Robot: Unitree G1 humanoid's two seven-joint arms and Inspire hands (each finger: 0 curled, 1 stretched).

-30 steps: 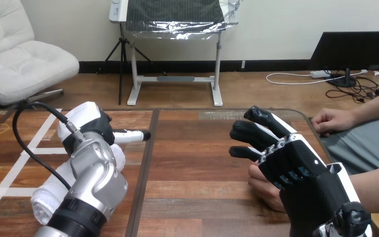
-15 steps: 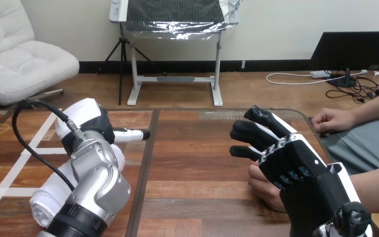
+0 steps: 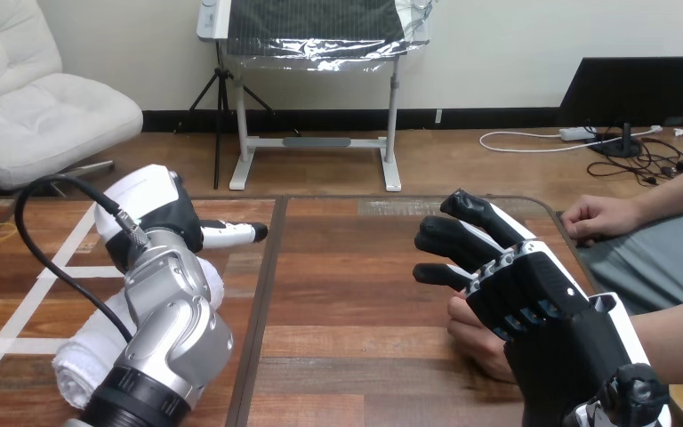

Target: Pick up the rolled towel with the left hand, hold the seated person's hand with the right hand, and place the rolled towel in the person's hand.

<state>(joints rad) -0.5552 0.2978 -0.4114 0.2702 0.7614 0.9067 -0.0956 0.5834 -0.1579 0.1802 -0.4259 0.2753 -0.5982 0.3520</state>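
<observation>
- Locate the rolled towel (image 3: 84,351) on the wooden surface (image 3: 347,294) at your left; it lies beneath the left forearm;
- The left hand (image 3: 151,213) sits over the towel's far end; you cannot tell whether it grips;
- The right hand (image 3: 541,307) holds its fingers (image 3: 449,236) straight and spread, above the person's hand (image 3: 473,336).

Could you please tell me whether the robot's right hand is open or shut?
Open: the right hand has fingers stretched forward over the person's nearer hand, not curled round it.
</observation>
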